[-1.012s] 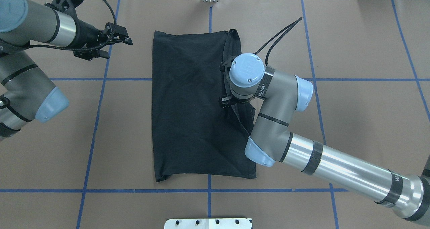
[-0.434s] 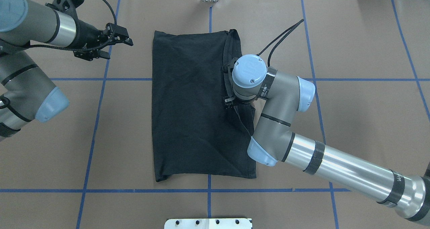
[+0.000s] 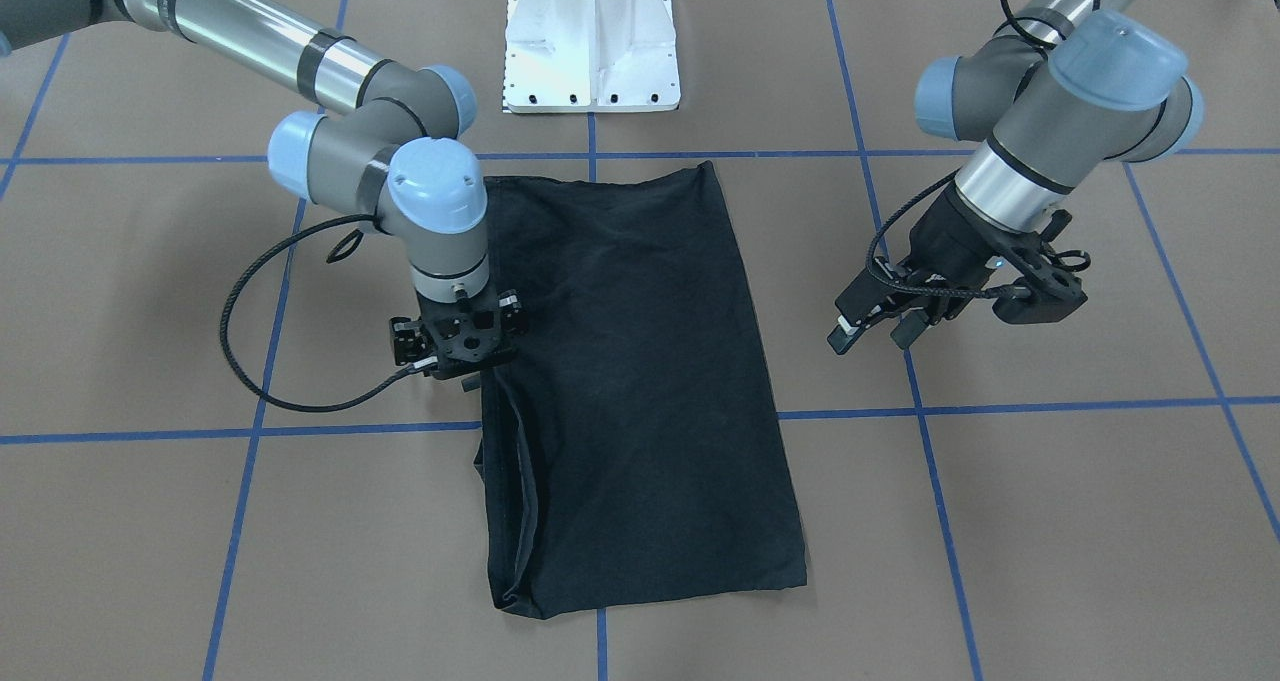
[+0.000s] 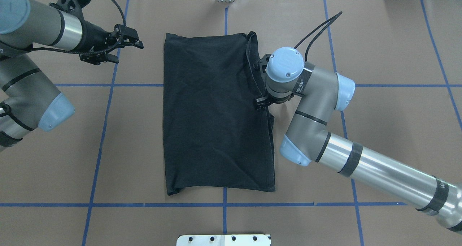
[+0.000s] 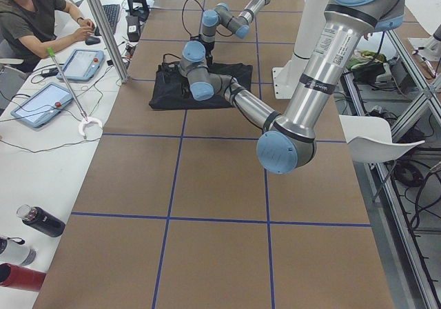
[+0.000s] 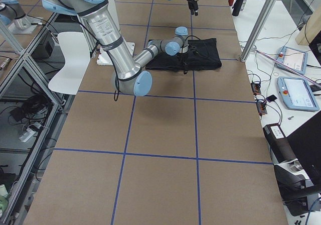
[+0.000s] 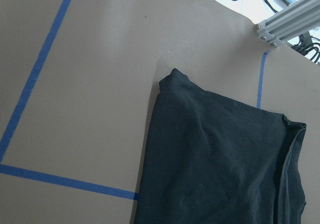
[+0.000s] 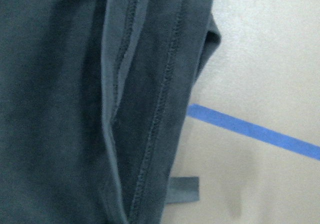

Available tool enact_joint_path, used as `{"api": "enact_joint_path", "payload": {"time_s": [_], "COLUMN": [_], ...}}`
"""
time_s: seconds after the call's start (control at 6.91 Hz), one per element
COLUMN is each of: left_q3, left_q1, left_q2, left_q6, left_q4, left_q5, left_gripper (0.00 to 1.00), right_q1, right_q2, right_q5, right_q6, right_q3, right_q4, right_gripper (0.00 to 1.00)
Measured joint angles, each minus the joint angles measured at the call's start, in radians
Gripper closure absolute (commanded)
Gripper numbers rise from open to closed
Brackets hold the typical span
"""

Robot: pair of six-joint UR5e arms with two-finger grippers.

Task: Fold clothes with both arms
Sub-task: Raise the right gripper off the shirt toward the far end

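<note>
Two arms, one black T-shirt (image 4: 213, 112). The shirt lies flat at the centre of the overhead frame, folded into a tall rectangle with plain black cloth facing up. It rests on the brown table (image 4: 379, 130), which is gridded with blue tape lines (image 4: 288, 204). I see layered hem edges along the shirt's right side in that frame.

The right gripper (image 3: 468, 379) points straight down at that layered edge, roughly halfway along it, left of centre in the front-facing frame. Its fingers are spread, not pinching cloth. The right wrist camera shows stitched hems close up, with table and a blue line beside them.

The left gripper (image 3: 872, 337) hangs over bare table at the right of the front-facing frame, well apart from the shirt. Its fingers are spread and hold nothing. The left wrist camera shows a shirt corner.
</note>
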Motion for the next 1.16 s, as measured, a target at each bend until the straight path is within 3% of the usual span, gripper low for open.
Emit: {"api": "enact_joint_path", "payload": {"time_s": [0.43, 0.72, 1.16], "left_q3": [-0.017, -0.019, -0.037], "left_q1": [0.000, 0.000, 0.000], "left_q2": [-0.006, -0.006, -0.006], "left_q6": [-0.025, -0.026, -0.024], "left_q4": [0.002, 0.003, 0.002], "left_q5": [-0.001, -0.003, -0.002], "left_gripper": [0.00, 0.00, 0.00], "right_q1": [0.112, 0.142, 0.141], "right_q2": [-0.031, 0.035, 0.170], "right_q5": [0.103, 0.135, 0.099], "right_q6": [-0.073, -0.072, -0.072], "right_q3": [0.018, 0.012, -0.141], "right_q4": [-0.001, -0.004, 0.019], "right_gripper": [0.00, 0.00, 0.00]}}
